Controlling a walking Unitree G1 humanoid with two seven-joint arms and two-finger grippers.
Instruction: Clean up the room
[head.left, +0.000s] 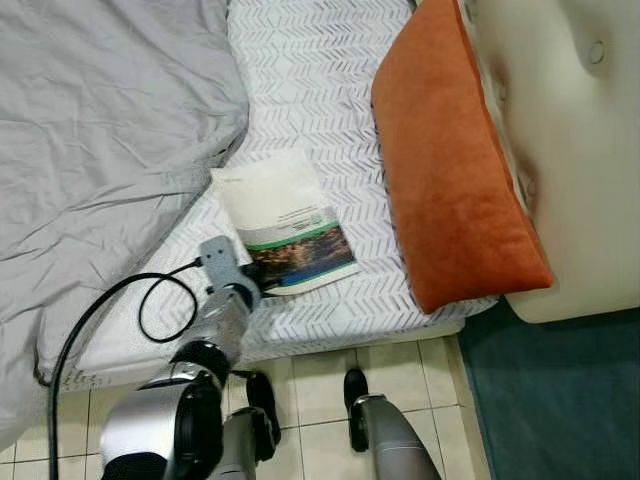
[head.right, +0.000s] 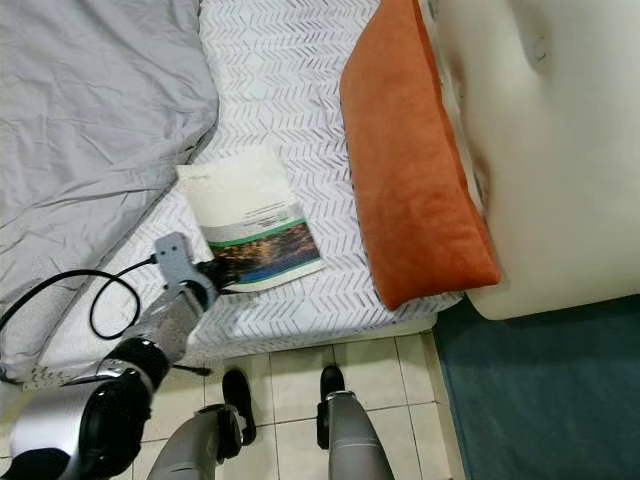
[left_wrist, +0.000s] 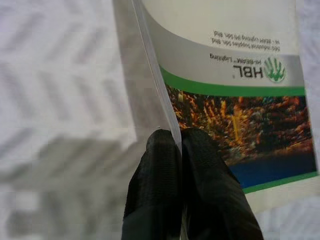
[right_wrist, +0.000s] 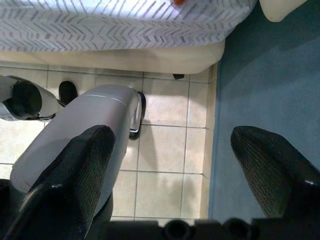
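Left end effector (left_wrist: 179, 145) pinching one booklet (head.left: 285, 222)

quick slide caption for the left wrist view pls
Left end effector pinches the edge of a booklet lying on the chevron-patterned bedsheet.

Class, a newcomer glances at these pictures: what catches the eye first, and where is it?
The rust-orange pillow stands out, lying along the mattress against the cream headboard. Next, the left claw, shut on the near edge of a booklet on the patterned sheet, beside the rumpled grey blanket.
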